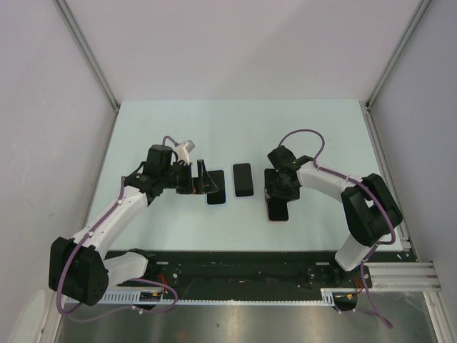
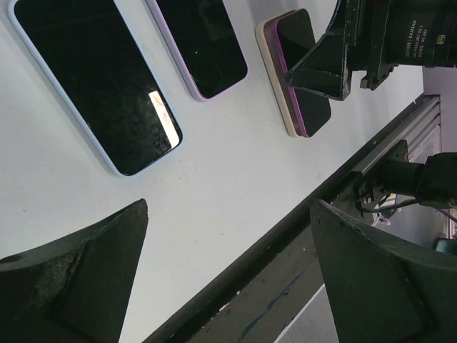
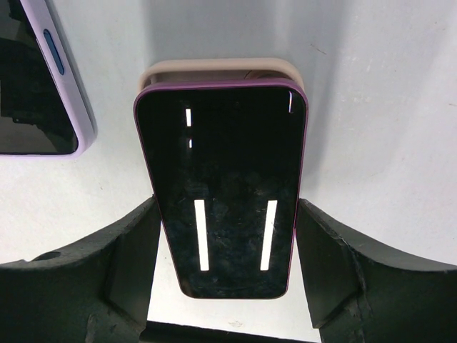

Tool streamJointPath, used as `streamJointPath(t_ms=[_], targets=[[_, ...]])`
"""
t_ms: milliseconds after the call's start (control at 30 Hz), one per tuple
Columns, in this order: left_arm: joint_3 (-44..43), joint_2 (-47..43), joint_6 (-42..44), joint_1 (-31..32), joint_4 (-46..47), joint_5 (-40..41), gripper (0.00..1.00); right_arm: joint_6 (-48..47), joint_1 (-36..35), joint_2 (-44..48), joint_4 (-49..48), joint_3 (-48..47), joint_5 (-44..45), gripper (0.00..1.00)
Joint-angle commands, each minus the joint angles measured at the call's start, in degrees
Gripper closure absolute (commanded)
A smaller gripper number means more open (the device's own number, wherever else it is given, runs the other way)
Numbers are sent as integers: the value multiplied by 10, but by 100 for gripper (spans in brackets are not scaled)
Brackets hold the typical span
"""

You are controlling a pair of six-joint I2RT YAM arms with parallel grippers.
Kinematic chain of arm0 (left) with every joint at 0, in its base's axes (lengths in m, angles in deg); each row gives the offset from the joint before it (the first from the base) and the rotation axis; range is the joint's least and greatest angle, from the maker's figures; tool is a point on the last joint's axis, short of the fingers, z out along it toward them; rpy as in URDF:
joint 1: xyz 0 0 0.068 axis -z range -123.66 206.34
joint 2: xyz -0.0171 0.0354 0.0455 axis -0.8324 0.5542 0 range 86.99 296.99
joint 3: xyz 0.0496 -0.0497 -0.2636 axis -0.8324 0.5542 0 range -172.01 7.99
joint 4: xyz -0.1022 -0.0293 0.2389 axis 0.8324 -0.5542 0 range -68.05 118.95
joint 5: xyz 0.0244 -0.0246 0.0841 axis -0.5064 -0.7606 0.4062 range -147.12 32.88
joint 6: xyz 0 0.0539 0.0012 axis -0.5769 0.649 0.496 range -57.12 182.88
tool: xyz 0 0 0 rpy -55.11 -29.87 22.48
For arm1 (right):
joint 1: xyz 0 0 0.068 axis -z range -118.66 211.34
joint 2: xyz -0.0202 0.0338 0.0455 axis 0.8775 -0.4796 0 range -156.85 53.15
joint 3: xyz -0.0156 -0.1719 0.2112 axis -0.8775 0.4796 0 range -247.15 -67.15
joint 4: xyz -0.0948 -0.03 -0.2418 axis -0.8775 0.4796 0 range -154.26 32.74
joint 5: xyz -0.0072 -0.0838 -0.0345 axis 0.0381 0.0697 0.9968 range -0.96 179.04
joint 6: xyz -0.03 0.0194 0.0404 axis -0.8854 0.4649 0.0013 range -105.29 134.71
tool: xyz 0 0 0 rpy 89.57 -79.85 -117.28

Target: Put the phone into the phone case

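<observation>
When viewed from right wrist, noted phone [image 3: 228, 193] lying atop phone case [image 3: 214, 68], case rim showing at 12 o'clock. Found right gripper [image 3: 227, 214] opening around phone's 2 long edges, at 3 and 9 o'clock. Found left gripper [image 2: 228, 214] spread wide, empty.

Both arms are reaching out from their bases, elbows flared outward. The right arm [image 1: 330, 183] bends back in so the right gripper [image 3: 227, 204] points down over the phone [image 3: 223, 136]. Its fingers [image 3: 132, 250] sit against both long edges, and the gripper is opening. The left arm [image 1: 114, 214] stretches to a spot well left of the phone. The left gripper [image 2: 228, 211] is raised and sideways there, aimed toward the phone with its jaws wide apart and nothing between them.
</observation>
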Motion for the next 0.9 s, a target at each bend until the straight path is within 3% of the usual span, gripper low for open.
streamJointPath(t_ms=[0,33,67,300,533,733,867], targets=[[-11,-8,3,-4,20,-17,1,5,-5,21,-16,-2,22,27],[-12,-10,6,-4,17,-17,1,2,-6,20,-17,-2,28,26],[-12,-11,8,-4,16,-17,1,-2,-5,18,-18,-2,28,1],[-12,-21,11,-4,14,-8,0,-6,-5,22,-21,-2,22,0],[-10,-28,13,-4,14,1,0,19,-10,69,-28,0,77,0],[-8,-32,16,3,16,20,0,-11,10,117,-77,34,16,2],[-8,-32,15,23,14,42,0,-40,67,106,-86,56,-60,14]])
